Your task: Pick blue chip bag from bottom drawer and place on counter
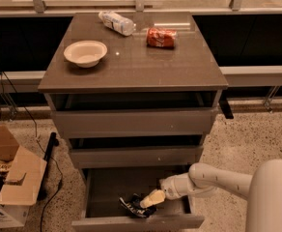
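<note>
The blue chip bag (133, 205) lies crumpled, dark with white marks, near the front of the open bottom drawer (102, 192). My gripper (149, 200), pale and cream-tipped at the end of the white arm reaching in from the right, sits inside the drawer right against the bag's right side. The counter (131, 66) is the glossy grey-brown top of the cabinet above.
On the counter stand a white bowl (85, 52), a clear plastic bottle (116, 22) lying down and a red crushed can (161, 37). The two upper drawers are slightly ajar. A cardboard box (8, 178) and cables lie on the floor at the left.
</note>
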You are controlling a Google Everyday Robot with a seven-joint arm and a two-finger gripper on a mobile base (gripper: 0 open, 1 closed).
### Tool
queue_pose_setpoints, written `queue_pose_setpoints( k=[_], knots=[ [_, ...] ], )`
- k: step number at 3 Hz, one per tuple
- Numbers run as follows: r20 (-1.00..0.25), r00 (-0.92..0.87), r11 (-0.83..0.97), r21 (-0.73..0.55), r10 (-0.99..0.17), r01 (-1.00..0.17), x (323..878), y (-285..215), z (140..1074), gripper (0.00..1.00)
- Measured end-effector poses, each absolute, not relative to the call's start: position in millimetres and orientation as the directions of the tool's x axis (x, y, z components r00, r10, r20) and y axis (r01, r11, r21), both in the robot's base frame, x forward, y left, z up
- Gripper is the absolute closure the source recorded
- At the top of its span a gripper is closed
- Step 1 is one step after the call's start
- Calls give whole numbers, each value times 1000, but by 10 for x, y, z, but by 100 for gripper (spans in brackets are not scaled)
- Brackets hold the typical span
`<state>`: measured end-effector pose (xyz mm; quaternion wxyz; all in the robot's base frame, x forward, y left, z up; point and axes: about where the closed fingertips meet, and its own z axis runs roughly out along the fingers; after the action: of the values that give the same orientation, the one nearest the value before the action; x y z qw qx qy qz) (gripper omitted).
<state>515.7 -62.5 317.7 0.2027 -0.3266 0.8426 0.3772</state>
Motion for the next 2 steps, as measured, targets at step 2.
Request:
queue_pose_setpoints(
  k=[2],
  knots=[
    [-482, -721, 540, 478, -498, -692, 5019, -197, 2528, 0]
  ],
)
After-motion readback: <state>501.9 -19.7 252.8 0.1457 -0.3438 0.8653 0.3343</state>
